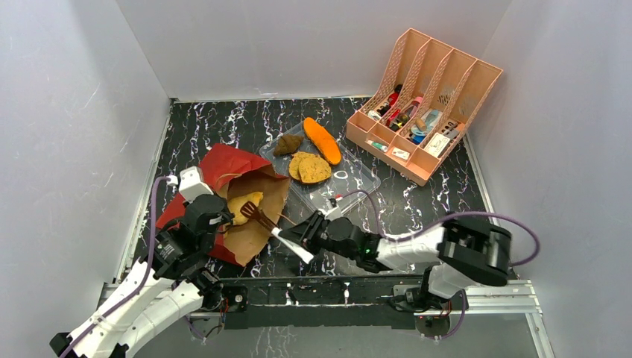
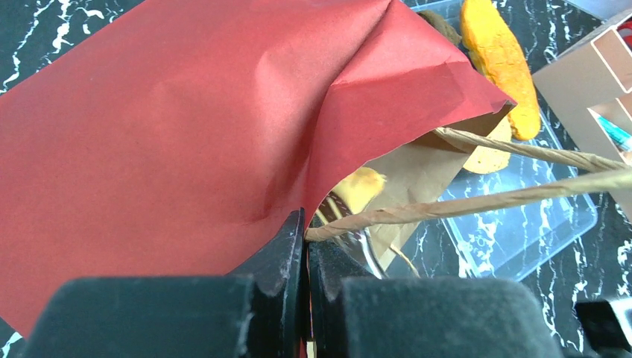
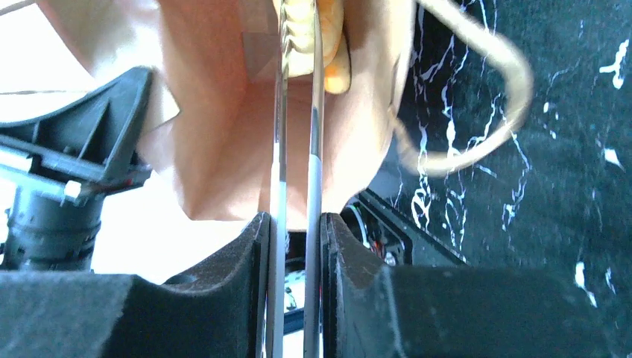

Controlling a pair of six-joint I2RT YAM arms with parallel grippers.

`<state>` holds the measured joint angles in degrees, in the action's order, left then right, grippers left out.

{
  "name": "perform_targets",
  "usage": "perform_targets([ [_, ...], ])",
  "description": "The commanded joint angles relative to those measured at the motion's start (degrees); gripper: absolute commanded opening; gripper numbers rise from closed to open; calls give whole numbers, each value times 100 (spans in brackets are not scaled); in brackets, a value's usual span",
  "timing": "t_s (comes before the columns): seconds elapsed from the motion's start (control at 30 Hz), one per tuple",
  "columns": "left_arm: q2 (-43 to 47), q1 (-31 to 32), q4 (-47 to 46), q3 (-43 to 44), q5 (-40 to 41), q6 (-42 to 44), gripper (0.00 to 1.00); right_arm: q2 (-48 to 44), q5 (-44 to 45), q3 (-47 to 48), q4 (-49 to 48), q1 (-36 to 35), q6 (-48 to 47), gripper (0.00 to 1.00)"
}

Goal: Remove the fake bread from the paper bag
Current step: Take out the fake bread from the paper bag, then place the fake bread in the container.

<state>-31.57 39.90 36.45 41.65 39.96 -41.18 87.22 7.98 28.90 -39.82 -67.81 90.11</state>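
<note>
The right gripper (image 3: 296, 227) clamps 1 pair of tongs (image 3: 314, 149); the left gripper (image 2: 305, 242) pinches the paper bag (image 2: 164, 127) rim. The fake bread (image 3: 333, 56) is probably light and slick, so squeeze mid-body.

The worktop (image 1: 216, 123) is black with white marble veining. Three things lie directly on it. The paper bag (image 1: 231, 168), red outside, lies on its side at the left, its brown mouth turned toward the right. A clear plastic tray (image 1: 350, 183) sits at the middle, close beside the bag. A peach slotted organiser (image 1: 395, 63) stands at the far right, near the tray.
</note>
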Motion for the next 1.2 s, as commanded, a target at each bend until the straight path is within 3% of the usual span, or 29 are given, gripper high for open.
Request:
perform_targets([
  [0.0, -132, 27, -19, 245, 494, -131, 0, -1126, 664, -143, 547, -209, -341, 0],
  [0.4, -118, 27, 585, 448, 1120, -648, 0, -3460, 2017, -575, 2581, -880, -556, 0],
  [0.7, -45, 27, 1352, 647, 1425, -1040, 0, -4901, 3176, -302, 4190, -995, -873, 0],
  [0.97, 44, 26, 1334, 714, 1280, -870, 0, -5489, 4463, 66, 5422, -997, -552, 0],
  [1.17, -36, 27, 1210, 716, 1072, -657, 0, -5503, 5424, 32, 6095, -989, 486, 0],
])
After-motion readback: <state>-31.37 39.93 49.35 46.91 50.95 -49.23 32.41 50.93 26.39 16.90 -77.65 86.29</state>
